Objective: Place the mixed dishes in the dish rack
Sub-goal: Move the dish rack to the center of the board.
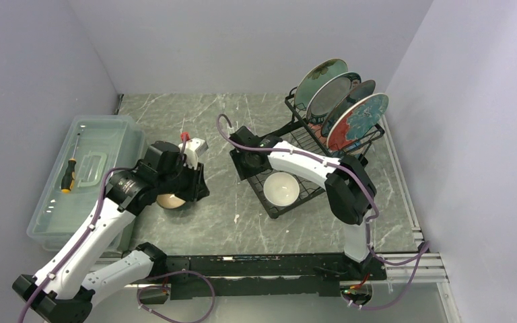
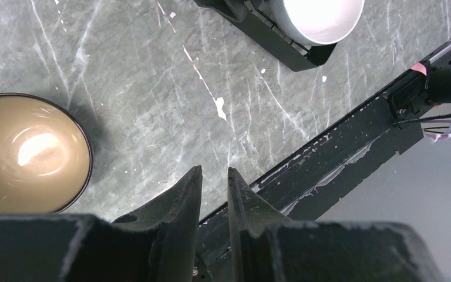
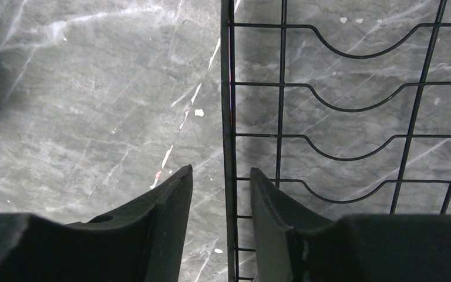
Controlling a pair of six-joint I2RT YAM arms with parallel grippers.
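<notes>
The black wire dish rack (image 1: 301, 142) stands at the back right, with several plates upright in its slots, among them a mint-green one (image 1: 320, 77) and a red one (image 1: 357, 122). A white bowl (image 1: 281, 188) sits in its low front tier. A brown bowl (image 1: 170, 201) rests on the table, partly under my left gripper (image 1: 190, 188). In the left wrist view that bowl (image 2: 29, 154) lies left of the left gripper (image 2: 214, 173), whose jaws stand slightly apart and hold nothing. My right gripper (image 3: 220, 173) is open, its fingers astride the rack's edge bar (image 3: 229, 88) without touching it.
A clear plastic box (image 1: 87, 138) holding a screwdriver (image 1: 69, 176) sits at the left, against the wall. The black mounting rail (image 2: 352, 147) runs along the table's near edge. Grey walls close in the left, back and right.
</notes>
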